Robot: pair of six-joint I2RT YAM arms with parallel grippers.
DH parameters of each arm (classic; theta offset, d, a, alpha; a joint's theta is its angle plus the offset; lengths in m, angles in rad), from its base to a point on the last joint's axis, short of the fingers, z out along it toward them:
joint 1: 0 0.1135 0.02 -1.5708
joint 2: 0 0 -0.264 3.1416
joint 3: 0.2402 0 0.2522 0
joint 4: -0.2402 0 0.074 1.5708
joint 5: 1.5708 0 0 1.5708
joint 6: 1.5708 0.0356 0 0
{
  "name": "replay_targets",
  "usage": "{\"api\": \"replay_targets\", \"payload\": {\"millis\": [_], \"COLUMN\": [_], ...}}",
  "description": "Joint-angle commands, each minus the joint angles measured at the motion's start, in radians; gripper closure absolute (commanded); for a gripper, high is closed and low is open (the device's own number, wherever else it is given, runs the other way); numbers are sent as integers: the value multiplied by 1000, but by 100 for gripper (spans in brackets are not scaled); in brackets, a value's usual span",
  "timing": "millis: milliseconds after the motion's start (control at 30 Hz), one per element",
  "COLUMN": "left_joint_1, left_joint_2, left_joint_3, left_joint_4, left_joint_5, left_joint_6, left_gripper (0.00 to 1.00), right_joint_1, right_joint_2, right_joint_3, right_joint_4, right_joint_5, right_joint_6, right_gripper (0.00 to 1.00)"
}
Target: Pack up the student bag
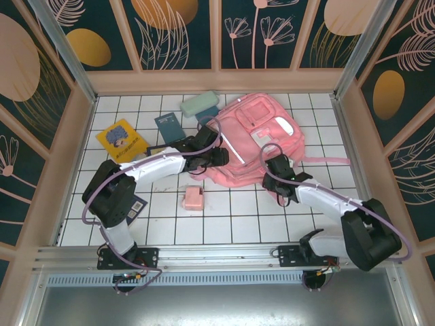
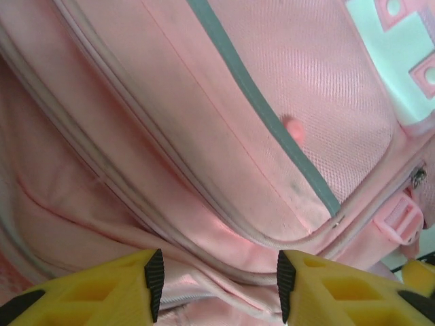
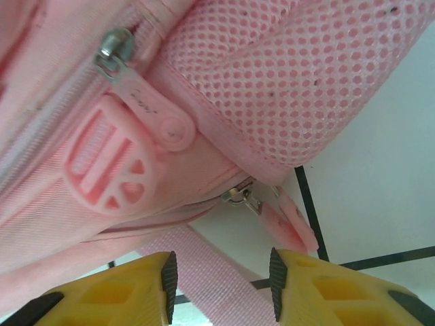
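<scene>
The student bag [image 1: 262,136] is a large pink backpack lying flat at the back middle of the tiled table. My left gripper [image 1: 219,157] is at the bag's left edge, open; in the left wrist view it [image 2: 219,288] hovers over a piped seam of the bag [image 2: 204,136], below a grey strip [image 2: 272,115]. My right gripper [image 1: 277,167] is at the bag's near edge, open. In the right wrist view it [image 3: 219,282] faces a metal zipper slider [image 3: 239,195] with a pink pull tab [image 3: 289,221]. A pink strap [image 3: 204,272] lies between its fingers, not pinched.
A yellow book [image 1: 121,139], a dark blue book [image 1: 168,124] and a green pencil case [image 1: 198,103] lie left of the bag. A small pink box [image 1: 193,197] sits nearer, in front of the left arm. Wooden walls ring the table [image 1: 224,224].
</scene>
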Motion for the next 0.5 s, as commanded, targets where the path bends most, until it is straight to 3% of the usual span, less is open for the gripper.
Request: {"api": "replay_targets", "payload": {"millis": [0,467], "left_joint_1": [-4,-11], "left_joint_2": [12,47], "left_joint_3": [-14,-10], "left_joint_4": [54,48], "left_joint_5": [13,12], "left_joint_6": [-34,-22], "left_gripper": [51,51], "right_joint_1": [4,-8], "right_joint_2": [36,54], "right_joint_3": [11,30], "right_joint_4": [16,28], "right_joint_5": [39,67], "right_joint_6": [-25,-78], "right_gripper": [57,58]}}
